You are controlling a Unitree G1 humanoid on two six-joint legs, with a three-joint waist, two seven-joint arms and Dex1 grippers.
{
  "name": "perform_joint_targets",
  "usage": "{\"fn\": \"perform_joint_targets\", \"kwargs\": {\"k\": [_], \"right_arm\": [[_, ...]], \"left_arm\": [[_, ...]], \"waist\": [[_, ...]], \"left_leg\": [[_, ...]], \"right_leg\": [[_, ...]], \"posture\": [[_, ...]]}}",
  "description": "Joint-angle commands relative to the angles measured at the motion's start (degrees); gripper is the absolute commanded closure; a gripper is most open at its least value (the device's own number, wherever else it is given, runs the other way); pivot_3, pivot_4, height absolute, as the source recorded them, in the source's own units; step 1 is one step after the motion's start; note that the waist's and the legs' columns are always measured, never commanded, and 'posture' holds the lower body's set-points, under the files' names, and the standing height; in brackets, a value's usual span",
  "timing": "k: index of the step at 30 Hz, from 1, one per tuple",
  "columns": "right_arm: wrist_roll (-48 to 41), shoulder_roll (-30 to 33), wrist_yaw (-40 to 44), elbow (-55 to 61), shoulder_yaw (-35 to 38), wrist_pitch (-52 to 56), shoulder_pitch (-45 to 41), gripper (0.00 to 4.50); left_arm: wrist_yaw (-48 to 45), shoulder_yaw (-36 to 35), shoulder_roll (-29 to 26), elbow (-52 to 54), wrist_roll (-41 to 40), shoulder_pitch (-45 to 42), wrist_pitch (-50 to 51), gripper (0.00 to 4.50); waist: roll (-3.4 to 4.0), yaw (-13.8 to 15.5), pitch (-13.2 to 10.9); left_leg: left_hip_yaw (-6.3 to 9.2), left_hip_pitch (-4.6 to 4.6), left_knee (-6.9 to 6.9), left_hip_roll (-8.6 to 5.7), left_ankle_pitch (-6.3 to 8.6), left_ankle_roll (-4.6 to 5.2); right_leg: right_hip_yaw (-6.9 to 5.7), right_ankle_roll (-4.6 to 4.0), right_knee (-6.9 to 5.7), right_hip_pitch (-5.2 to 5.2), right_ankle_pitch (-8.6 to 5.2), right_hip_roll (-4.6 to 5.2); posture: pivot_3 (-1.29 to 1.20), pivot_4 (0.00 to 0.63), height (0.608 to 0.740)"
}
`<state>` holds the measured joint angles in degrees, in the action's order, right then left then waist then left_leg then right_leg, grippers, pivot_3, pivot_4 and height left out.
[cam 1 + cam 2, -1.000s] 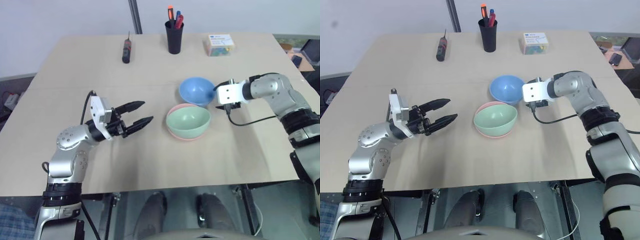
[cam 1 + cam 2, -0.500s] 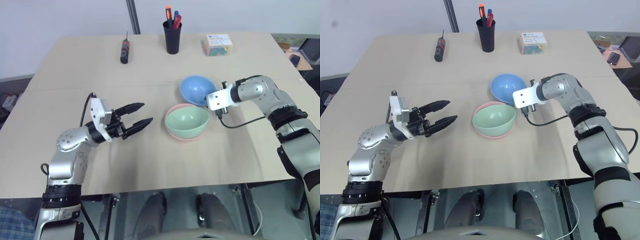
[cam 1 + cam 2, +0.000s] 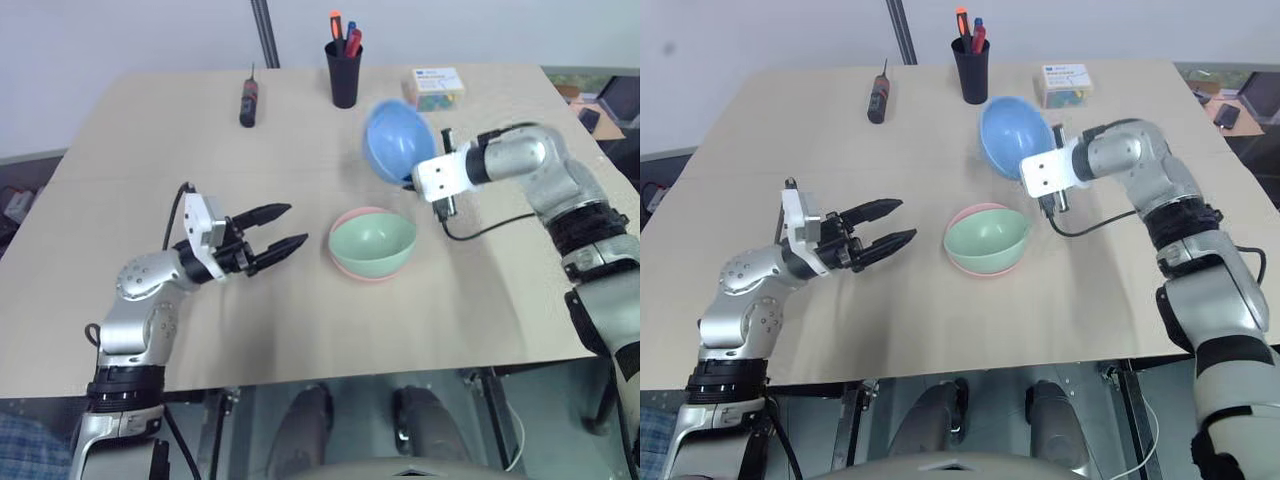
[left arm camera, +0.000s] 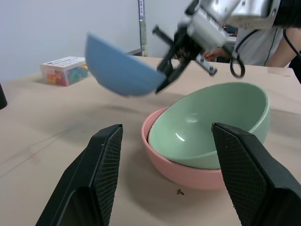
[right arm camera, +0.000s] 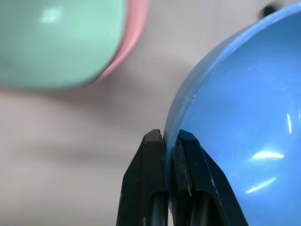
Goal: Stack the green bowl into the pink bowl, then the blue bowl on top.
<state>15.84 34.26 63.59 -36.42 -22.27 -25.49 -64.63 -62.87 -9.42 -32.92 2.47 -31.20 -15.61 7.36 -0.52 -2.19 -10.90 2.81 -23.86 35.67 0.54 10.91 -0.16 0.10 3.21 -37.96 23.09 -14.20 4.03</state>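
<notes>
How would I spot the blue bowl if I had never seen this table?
Start at the beige table and find the two nested bowls near its middle, the green bowl sitting inside the pink bowl. Just behind them, the right gripper pinches the rim of the blue bowl. It is the one bowl tilted, off the table.

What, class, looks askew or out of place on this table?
The blue bowl hangs steeply tilted in the air, pinched by its rim in the right gripper. The green bowl sits slightly crooked inside the pink bowl. Nothing is spilled or damaged.
</notes>
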Motion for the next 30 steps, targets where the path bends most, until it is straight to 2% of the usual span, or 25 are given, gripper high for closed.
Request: {"fn": "perform_joint_targets", "kwargs": {"k": [1,4,9,18,20,22,23,24,30], "right_arm": [[-7.68,1.62,4.86,14.8,4.83,9.57,1.12,4.49],[-15.8,3.48,10.8,29.49,6.63,22.42,4.63,4.49],[-23.39,7.7,15.31,45.8,7.68,36.26,9.49,4.49],[-24.95,10.74,14.71,52.71,6.75,44.19,12.14,4.49],[-25.22,11.32,14.94,53.42,6.67,45.23,12.36,3.76],[-25.05,11.71,14.54,54.05,6.81,45.77,12.75,3.26],[-24.79,11.91,14.18,54.35,6.9,46.09,12.99,2.66],[-24.51,12.06,13.59,54.58,7.09,46.44,13.27,2.37],[-25.56,12.52,8.39,55.62,11.08,49.41,16.52,2.37]], "left_arm": [[-0.63,-0.17,-0.2,-0.43,-0.19,-1.23,-0.83,1.31],[-1.09,0.27,-0.21,-1.38,-0.08,-2.24,-0.9,1.31],[-1.85,0.8,-0.1,-2.66,0.15,-3.11,-1.27,1.31],[-2.98,1.45,0.73,-4.25,0.72,-4.33,-1.76,1.31],[-3.18,1.47,0.76,-4.64,0.82,-4.55,-1.89,1.31],[-3.4,1.52,0.72,-4.85,0.94,-4.64,-1.98,1.31],[-3.54,1.55,0.71,-4.95,1.05,-4.67,-2.15,1.31],[-3.58,1.61,0.65,-4.99,1.16,-4.7,-2.08,1.31],[-2.8,1.58,0.44,-4.2,1.61,-4.47,-1.03,1.31]], "waist": [[0.0,0.02,0.0],[0.0,0.2,0.0],[-0.01,0.49,0.01],[-0.01,0.35,0.01],[-0.02,0.36,0.01],[-0.02,0.35,0.01],[-0.02,0.36,0.01],[-0.02,0.37,0.01],[-0.03,0.42,0.01]], "left_leg": [[0.0,0.0,0.0,0.0,0.0,0.0],[0.02,-0.01,0.0,0.0,0.0,0.0],[0.05,-0.01,0.01,-0.02,0.0,0.01],[0.03,0.0,0.09,0.0,0.0,0.01],[0.03,-0.01,0.09,0.0,0.0,0.0],[0.03,-0.01,0.09,0.0,0.0,0.0],[0.03,-0.01,0.09,0.0,0.0,0.01],[0.03,-0.01,0.09,0.0,0.0,0.0],[0.03,-0.01,0.09,0.0,0.0,0.0]], "right_leg": [[0.0,0.0,0.0,0.0,0.0,0.0],[-0.01,0.0,-0.01,0.0,0.0,0.0],[-0.04,0.01,0.0,-0.02,0.0,0.02],[-0.04,0.01,-0.04,-0.01,0.0,0.0],[-0.04,0.02,-0.03,-0.02,-0.01,0.0],[-0.04,0.02,-0.03,-0.02,-0.01,0.0],[-0.04,0.02,-0.02,-0.01,-0.01,0.0],[-0.04,0.02,-0.02,-0.02,-0.01,0.0],[-0.04,0.02,-0.03,-0.02,-0.01,0.01]], "posture": [[0.0,0.15,0.74],[0.0,0.15,0.74],[0.0,0.15,0.74],[0.0,0.15,0.74],[0.0,0.15,0.74],[0.0,0.15,0.74],[0.0,0.15,0.74],[0.0,0.15,0.74],[0.0,0.15,0.74]]}}
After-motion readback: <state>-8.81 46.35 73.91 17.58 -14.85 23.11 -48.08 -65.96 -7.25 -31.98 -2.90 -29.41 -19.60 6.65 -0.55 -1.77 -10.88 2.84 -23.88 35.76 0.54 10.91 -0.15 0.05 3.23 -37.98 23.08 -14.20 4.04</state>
